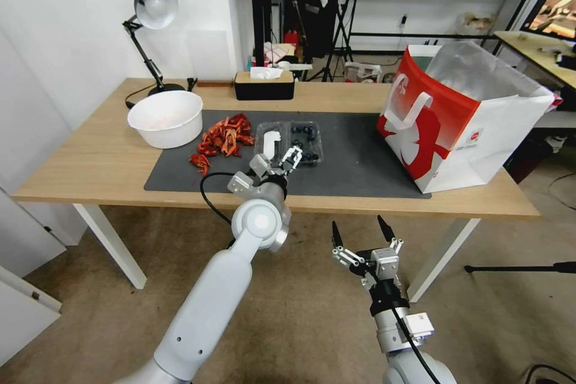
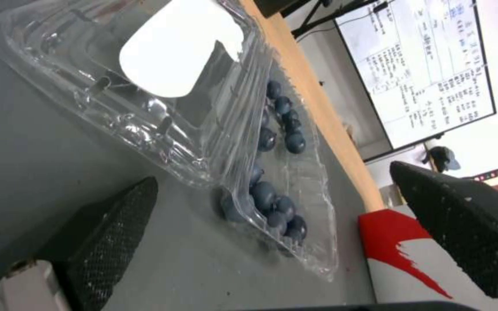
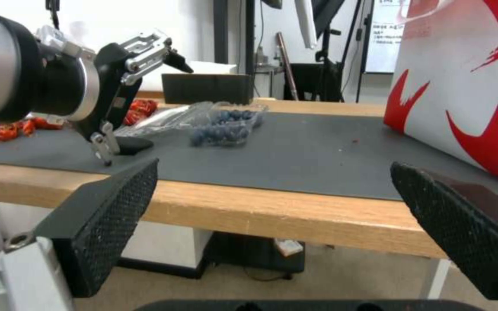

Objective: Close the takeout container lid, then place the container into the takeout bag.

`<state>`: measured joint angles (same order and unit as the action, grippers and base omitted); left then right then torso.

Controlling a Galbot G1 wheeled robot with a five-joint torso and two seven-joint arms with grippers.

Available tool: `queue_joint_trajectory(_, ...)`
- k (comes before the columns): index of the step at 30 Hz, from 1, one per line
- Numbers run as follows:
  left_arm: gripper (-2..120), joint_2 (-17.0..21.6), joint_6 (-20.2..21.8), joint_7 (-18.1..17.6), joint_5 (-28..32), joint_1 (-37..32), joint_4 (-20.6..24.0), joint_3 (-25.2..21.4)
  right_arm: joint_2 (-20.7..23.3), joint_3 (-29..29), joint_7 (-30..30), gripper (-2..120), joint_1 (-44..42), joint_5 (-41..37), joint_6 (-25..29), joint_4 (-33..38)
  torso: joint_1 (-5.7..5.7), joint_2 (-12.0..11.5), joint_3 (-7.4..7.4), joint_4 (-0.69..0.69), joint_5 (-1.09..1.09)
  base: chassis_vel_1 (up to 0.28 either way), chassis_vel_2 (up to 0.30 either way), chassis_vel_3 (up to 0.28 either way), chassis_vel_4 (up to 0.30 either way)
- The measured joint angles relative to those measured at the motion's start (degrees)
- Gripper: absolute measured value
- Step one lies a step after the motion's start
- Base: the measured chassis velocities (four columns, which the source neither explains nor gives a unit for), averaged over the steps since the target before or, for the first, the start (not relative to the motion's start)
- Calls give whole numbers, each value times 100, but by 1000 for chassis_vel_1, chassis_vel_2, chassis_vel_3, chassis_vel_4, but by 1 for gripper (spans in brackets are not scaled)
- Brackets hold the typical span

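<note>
Clear plastic lid (image 1: 268,140) lies flat open; left gripper (image 1: 281,161), jaws spread, should hook its outer edge and fold it over the berries.

Takeout container (image 2: 295,203): thin clear plastic, glossy, ribbed and crinkled; lid (image 2: 145,82) of the same plastic, bearing a smooth matt white sticker (image 2: 174,52). Mat (image 1: 354,159): dark grey, matt. Table (image 1: 78,156): pale wood-grain top, satin. Takeout bag (image 1: 456,126): smooth red-and-white paper, creased silver foil lining. Left gripper (image 1: 281,160): bright metal linkages; right gripper's (image 3: 272,242) pads (image 3: 116,224) were black, finely knurled, matt. Bowl (image 1: 166,118): white, smooth plastic look.
</note>
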<state>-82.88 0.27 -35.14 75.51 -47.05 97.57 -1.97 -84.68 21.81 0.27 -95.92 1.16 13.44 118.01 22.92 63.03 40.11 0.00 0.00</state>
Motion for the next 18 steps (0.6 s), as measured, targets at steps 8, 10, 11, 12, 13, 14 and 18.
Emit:
queue_joint_trajectory(8, 100, -15, -12, 46, 16, 98, -122, 17, -10, 2, -2, 100, -4, 18, 0, -8, 0, 0, 0, 0, 0, 0, 0, 0, 0)
queue_joint_trajectory(10, 100, -19, -18, 52, 20, 115, -145, 19, -12, 2, -3, 100, -7, 21, 0, -12, 0, 0, 0, 0, 0, 0, 0, 0, 0)
queue_joint_trajectory(11, 100, -25, -32, 64, 24, 132, -174, 19, -19, 2, -4, 100, -9, 26, 2, -22, 0, 0, 0, 0, 0, 0, 0, 0, 0)
queue_joint_trajectory(12, 100, -27, -49, 83, 26, 140, -196, 19, -27, 2, -6, 100, -12, 31, 5, -31, -1, 0, 0, 0, 0, 0, 0, 0, 0)
queue_joint_trajectory(13, 100, -27, -49, 83, 26, 140, -196, 19, -27, 2, -6, 100, -12, 31, 5, -31, -1, 0, 0, 0, 0, 0, 0, 0, 0)
queue_joint_trajectory(14, 100, -27, -62, 105, 27, 147, -217, 19, -35, 1, -9, 100, -13, 38, 11, -39, 0, 0, 0, 0, 0, 0, 0, 0, 0)
queue_joint_trajectory(18, 100, -33, -90, 153, 31, 162, -267, 19, -51, -11, -16, 100, -16, 55, 28, -65, -1, 0, -1, 0, 0, 0, 0, 0, 0)
